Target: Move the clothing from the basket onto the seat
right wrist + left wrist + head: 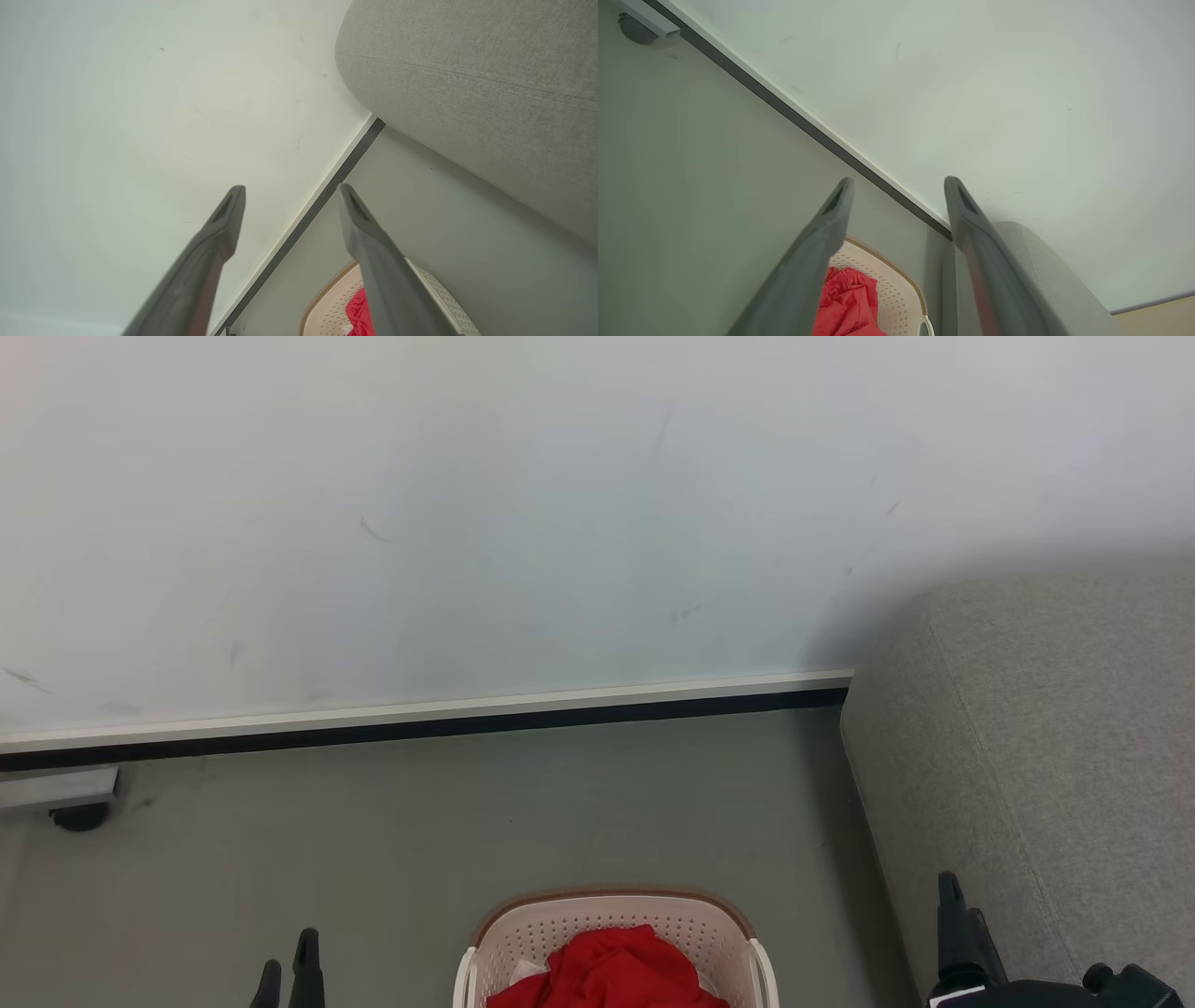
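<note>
Red clothing (611,971) in basket (616,903) on floor (373,840), near seat (1046,728). Left gripper (289,957) and right gripper (962,899): fingers spread apart, empty.

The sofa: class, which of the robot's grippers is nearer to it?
Right. The right gripper is beside the sofa; the left gripper is across the basket from it.

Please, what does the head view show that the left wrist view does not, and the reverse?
Head view's extra: the right gripper, open, by the seat. Left wrist view's extra: a beige strip past the seat, at the lower right. Shared: the left gripper, open; the basket on the floor with red clothing inside; the dark baseboard; a dark caster.
</note>
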`<state>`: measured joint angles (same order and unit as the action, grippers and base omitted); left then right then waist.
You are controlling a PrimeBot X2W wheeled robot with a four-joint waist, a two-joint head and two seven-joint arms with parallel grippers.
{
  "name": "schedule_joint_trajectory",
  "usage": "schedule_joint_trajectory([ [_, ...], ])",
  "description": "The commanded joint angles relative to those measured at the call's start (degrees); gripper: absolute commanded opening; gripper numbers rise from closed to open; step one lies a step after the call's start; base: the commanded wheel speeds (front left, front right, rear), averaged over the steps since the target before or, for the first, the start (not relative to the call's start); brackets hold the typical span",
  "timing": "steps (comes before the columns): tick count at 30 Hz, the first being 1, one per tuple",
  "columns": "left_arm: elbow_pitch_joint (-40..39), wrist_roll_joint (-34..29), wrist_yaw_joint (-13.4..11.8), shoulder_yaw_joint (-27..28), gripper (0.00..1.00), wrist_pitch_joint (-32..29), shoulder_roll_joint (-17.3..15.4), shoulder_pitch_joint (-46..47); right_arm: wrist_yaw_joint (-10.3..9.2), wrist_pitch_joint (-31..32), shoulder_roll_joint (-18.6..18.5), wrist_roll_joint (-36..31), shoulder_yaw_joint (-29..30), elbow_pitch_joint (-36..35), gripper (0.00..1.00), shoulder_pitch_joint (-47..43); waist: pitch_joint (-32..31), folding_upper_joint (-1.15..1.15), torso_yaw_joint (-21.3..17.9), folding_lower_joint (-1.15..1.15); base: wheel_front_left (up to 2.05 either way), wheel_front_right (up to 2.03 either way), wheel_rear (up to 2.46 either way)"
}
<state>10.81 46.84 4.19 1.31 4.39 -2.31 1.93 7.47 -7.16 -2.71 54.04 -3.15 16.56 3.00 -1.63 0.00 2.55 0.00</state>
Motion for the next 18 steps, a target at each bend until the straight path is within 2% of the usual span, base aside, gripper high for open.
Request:
schedule_joint_trajectory([
  [1,-0.7,-1.3,-0.4,0.1,1.00,0.6,-0.5,-0.4,0.02,-0.5,-0.2,-1.8,-0.4,-0.2,1.00,1.0,0.0,0.00,0.0,0.00,0.00,0.00,0.00],
  [7,-0.8,-4.4,-1.5,-0.5,1.00,1.8,-0.6,-0.9,0.02,-1.3,-0.2,-8.2,-0.5,0.8,1.00,1.3,-0.2,0.00,0.2,0.00,0.00,0.00,0.00],
  [18,0.7,-16.4,-1.8,-2.5,1.00,3.7,-1.7,-0.6,0.02,-2.6,-0.2,-19.4,-1.1,2.8,1.00,1.7,-0.8,0.00,0.4,0.00,0.00,0.00,0.00],
])
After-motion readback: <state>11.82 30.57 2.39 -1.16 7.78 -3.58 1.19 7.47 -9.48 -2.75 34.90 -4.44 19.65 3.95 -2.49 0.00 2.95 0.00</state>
